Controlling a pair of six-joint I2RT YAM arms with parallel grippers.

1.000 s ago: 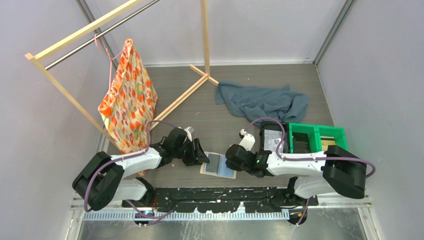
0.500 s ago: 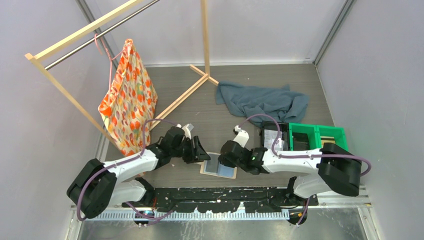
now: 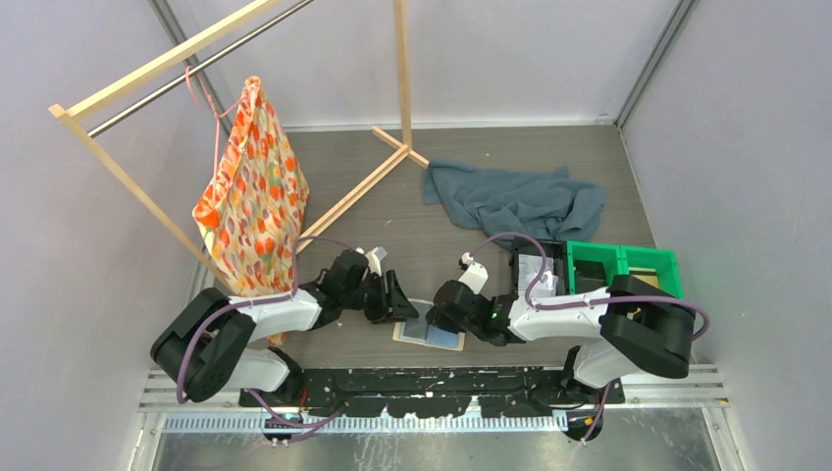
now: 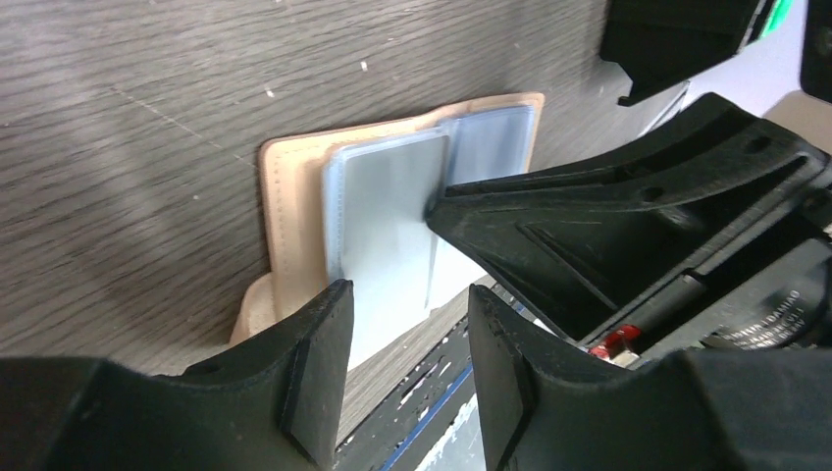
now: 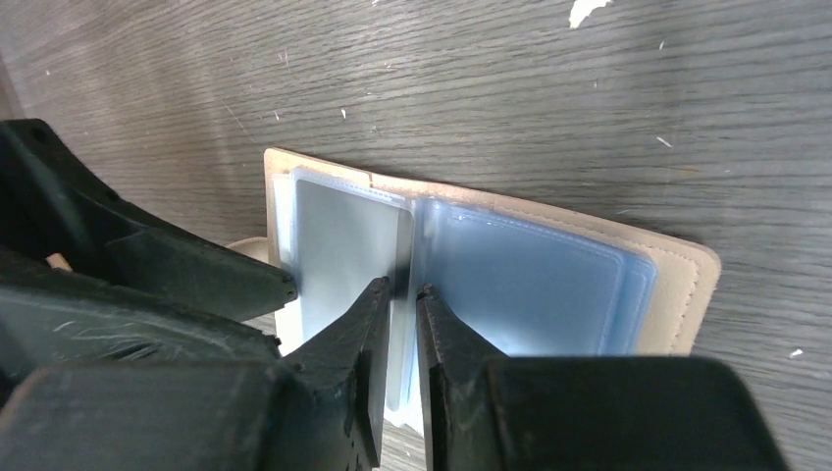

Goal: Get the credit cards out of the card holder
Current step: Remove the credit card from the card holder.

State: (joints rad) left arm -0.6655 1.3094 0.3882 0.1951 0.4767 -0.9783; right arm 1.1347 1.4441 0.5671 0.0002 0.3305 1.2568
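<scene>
The card holder (image 5: 687, 285) lies spread open on the tabletop (image 5: 589, 98), close to its near edge and between my two arms, pale blue-grey pockets facing up. I can make out one grey card (image 5: 343, 245) sitting inside the left pocket. No card lies loose on the wood, so by my reckoning nothing has come out yet and the whole job remains.

My right claw (image 5: 402, 294) is down at the middle fold, fingers drawn nearly together with only a thin gap. Whether they have caught a card's edge, a plastic sleeve, or nothing, I cannot tell. My left claw (image 4: 402, 363) is partly open, and the holder's left page runs into the gap between its fingers without being gripped.

Left to do, as I judge it: get a sure pinch on that card, slide it free while the holder is kept from dragging along, then do the same for any others tucked in the pockets.
</scene>
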